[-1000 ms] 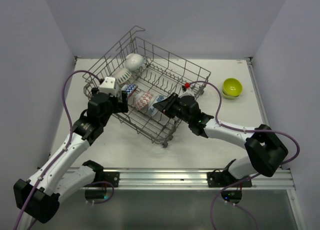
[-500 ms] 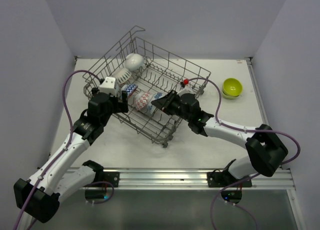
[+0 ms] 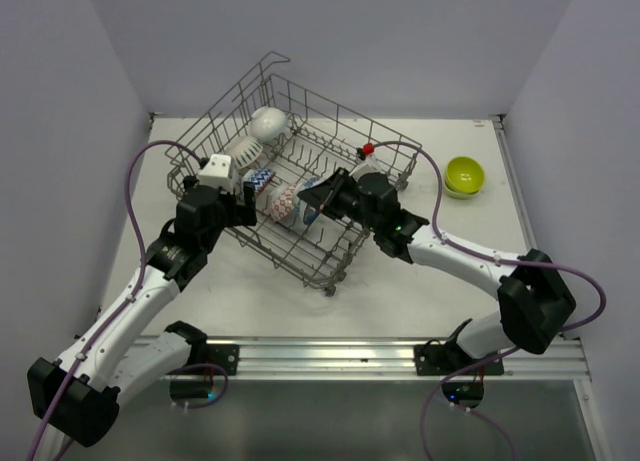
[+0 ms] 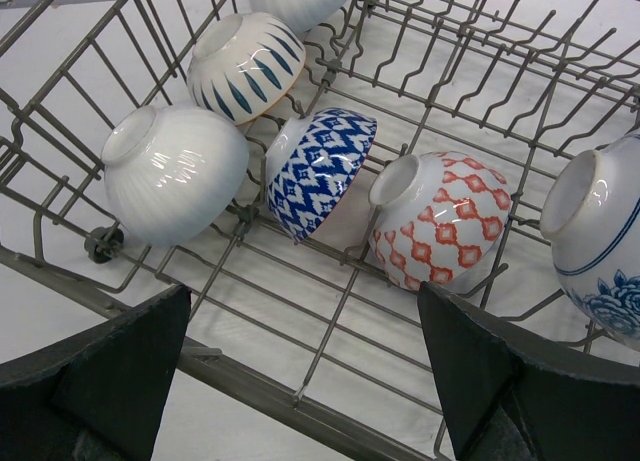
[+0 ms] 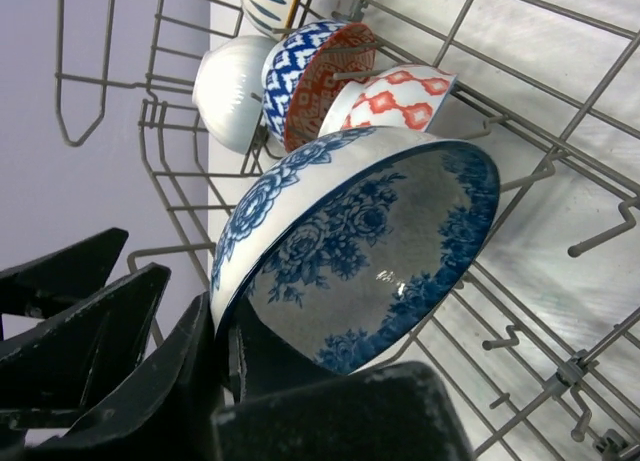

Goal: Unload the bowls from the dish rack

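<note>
The grey wire dish rack [image 3: 392, 134] sits skewed mid-table. My right gripper [image 3: 322, 198] reaches inside it and is shut on the rim of a white bowl with blue flowers [image 5: 370, 241], held tilted above the rack floor [image 5: 560, 161]. One finger is inside the rim and one outside. Beside it lie a red-patterned bowl [image 4: 440, 221], a blue-patterned bowl [image 4: 320, 171], a ribbed white bowl [image 4: 175, 171], a blue-leaf bowl [image 4: 245, 66] and a white bowl [image 3: 268, 123]. My left gripper [image 3: 245, 194] is open and empty at the rack's near-left side [image 4: 330, 321].
Two stacked lime bowls [image 3: 464, 173] stand on the table at the right, outside the rack. Upright tines and tall wire sides surround the held bowl. The enclosure walls stand close on the left, back and right.
My right gripper has moved up and further into the rack with the blue-flowered bowl, lifting it off the tines. The left arm has not moved.
</note>
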Controlling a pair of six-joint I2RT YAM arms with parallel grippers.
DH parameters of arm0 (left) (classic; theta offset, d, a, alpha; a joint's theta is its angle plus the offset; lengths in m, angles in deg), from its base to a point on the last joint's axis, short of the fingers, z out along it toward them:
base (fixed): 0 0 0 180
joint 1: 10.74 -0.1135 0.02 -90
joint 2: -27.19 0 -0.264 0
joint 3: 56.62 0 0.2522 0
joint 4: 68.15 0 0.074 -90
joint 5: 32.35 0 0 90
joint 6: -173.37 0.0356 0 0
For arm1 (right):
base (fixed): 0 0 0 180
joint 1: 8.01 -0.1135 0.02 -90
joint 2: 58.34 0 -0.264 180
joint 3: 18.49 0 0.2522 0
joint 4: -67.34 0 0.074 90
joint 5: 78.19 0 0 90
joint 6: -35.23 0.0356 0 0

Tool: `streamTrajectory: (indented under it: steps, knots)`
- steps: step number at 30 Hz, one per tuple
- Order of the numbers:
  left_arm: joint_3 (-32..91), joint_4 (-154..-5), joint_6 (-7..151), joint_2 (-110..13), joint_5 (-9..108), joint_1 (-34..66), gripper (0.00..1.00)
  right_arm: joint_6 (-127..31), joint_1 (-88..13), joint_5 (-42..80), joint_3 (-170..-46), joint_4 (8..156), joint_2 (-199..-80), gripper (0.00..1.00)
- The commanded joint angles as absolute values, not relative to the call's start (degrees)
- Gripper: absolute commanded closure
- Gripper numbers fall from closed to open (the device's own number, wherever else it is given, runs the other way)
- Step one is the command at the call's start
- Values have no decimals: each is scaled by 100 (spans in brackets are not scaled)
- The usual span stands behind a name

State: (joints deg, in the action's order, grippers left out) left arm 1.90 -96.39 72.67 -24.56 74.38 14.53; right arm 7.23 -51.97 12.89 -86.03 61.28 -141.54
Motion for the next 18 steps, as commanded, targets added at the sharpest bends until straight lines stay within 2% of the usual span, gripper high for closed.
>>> streamTrajectory:
  steps: [1,8,9,18]
  knots:
    - [232,-9501,7353,-2423,7453,1492,0,325,-5186,1374,-9105,6377,-13947,100]
    - [223,-9509,7353,-2387,7435,1492,0,-114,-5160,1287,-9517,7221,-13990,100]
    - [232,-9509,7362,-2379,7444,1492,0,-341,-5134,1278,-9666,7683,-13991,100]
    - [223,-9518,7370,-2291,7470,1492,0,-1704,-4142,1707,-12031,9997,-14227,100]
